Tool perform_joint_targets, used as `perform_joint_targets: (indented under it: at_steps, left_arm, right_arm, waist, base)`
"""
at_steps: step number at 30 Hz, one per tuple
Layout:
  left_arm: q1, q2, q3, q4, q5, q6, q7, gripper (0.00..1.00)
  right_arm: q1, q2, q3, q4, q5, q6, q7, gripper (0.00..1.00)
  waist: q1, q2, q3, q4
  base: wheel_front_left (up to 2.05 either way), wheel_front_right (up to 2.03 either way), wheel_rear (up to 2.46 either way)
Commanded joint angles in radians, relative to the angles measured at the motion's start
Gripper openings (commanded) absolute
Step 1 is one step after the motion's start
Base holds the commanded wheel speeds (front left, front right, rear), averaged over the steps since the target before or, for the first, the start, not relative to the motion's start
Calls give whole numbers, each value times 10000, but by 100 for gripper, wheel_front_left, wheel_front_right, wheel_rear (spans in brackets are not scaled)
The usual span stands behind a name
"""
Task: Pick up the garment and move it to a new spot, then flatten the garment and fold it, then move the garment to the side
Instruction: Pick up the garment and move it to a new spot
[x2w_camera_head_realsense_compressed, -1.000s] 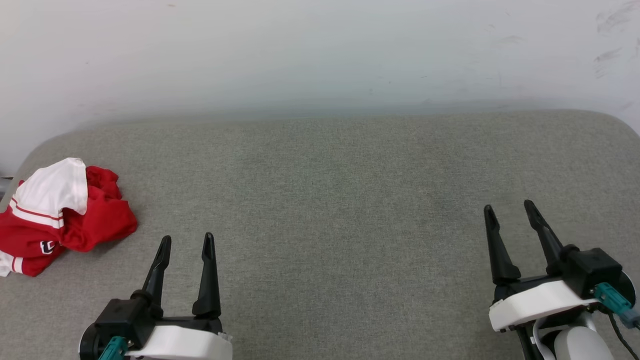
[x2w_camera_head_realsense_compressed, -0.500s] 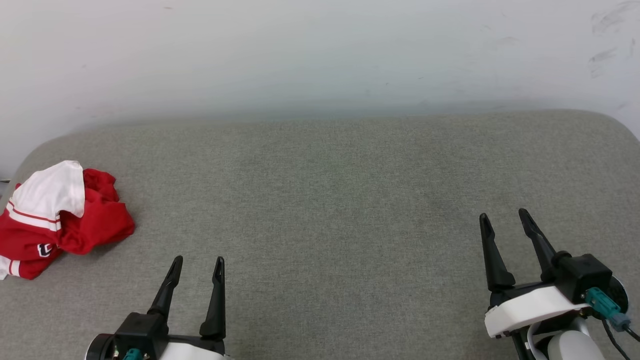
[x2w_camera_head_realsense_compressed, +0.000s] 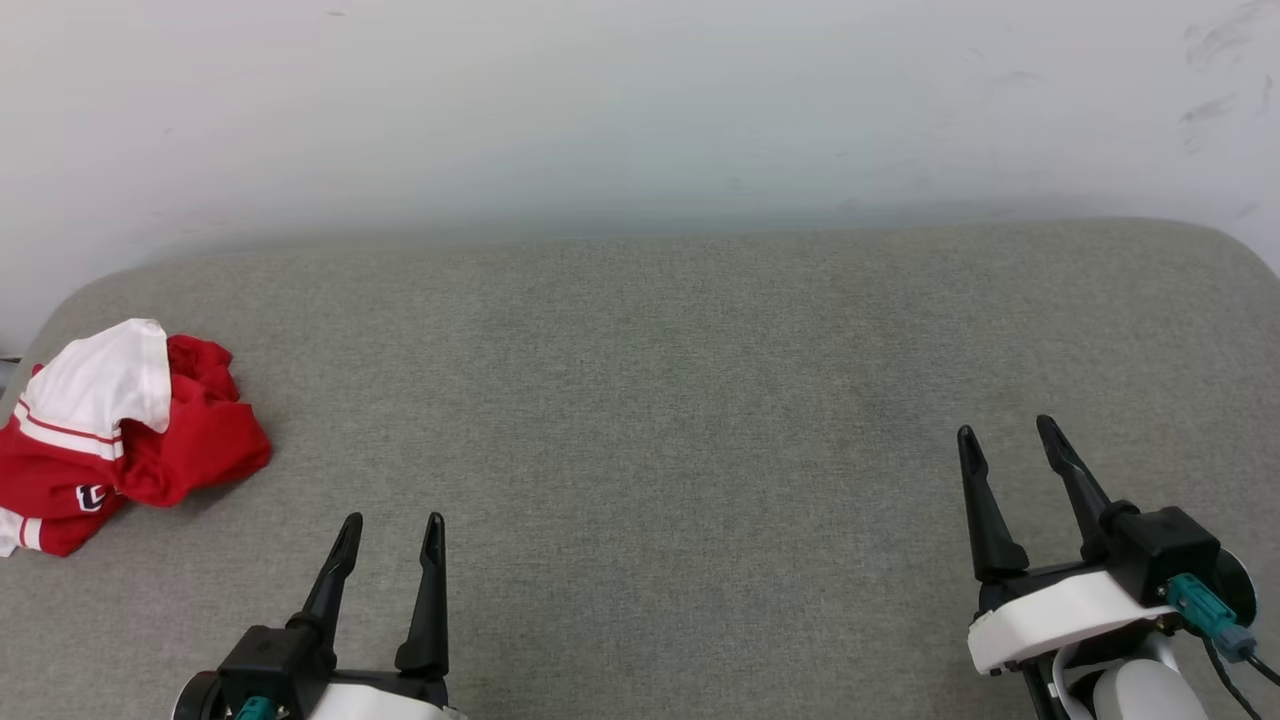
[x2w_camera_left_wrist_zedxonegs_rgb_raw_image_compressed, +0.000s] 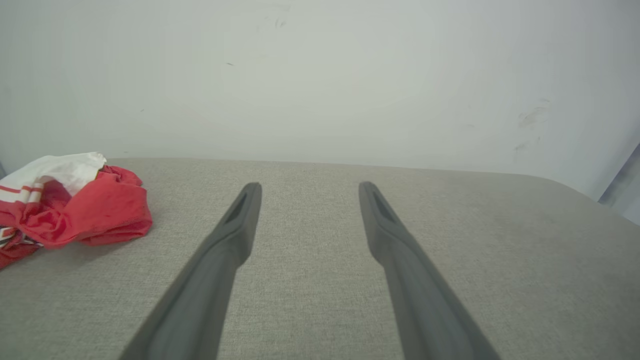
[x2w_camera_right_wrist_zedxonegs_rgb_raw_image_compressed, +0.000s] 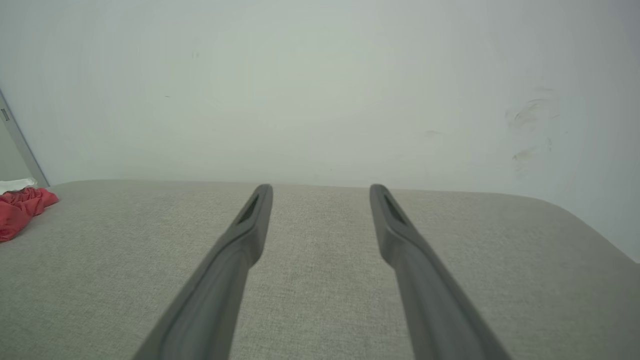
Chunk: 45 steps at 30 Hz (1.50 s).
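The garment (x2w_camera_head_realsense_compressed: 120, 430) lies crumpled at the far left edge of the grey cushion, red with a white sleeve and striped trim on top. The left wrist view has the garment (x2w_camera_left_wrist_zedxonegs_rgb_raw_image_compressed: 75, 205) at its left, and the right wrist view catches a red corner of the garment (x2w_camera_right_wrist_zedxonegs_rgb_raw_image_compressed: 20, 210) at its far left edge. My left gripper (x2w_camera_head_realsense_compressed: 392, 526) hovers near the front edge, right of the garment and apart from it, open and empty. My right gripper (x2w_camera_head_realsense_compressed: 1007, 432) stands open and empty at the lower right, far from the cloth.
The grey cushion (x2w_camera_head_realsense_compressed: 660, 400) has rounded back corners and butts against a white wall (x2w_camera_head_realsense_compressed: 640, 110). Its broad middle stretches between my two grippers.
Both grippers have drawn back toward the view's bottom edge, the left one more. The garment lies as before; both stay open.
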Motion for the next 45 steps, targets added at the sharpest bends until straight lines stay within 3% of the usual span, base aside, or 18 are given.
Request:
perform_joint_targets:
  at_steps: [1, 13, 28, 45]
  left_arm:
    - [-72, -14, -14, 50, -41, -11, -28, 100]
    - [-166, -14, 206, 179, -34, 52, -28, 100]
    - [204, -13, 353, 132, 252, -15, -28, 100]
    - [520, -13, 310, 91, 613, -182, -28, 100]
  right_arm:
    - [-34, 2, 24, -21, 50, -3, -35, 100]
    - [210, 2, 270, 37, 272, -3, -33, 100]
    - [457, 4, 857, 199, 534, -5, -30, 100]
    - [615, 2, 1256, 168, 945, -5, -30, 100]
  waist:
    - [0, 0, 2, 52]
    - [0, 0, -105, 868]
    - [0, 0, -477, 2918]
    - [0, 0, -730, 4547]
  base:
    - [0, 0, 0]
    - [0, 0, 0]
    - [0, 0, 0]
    - [0, 0, 0]
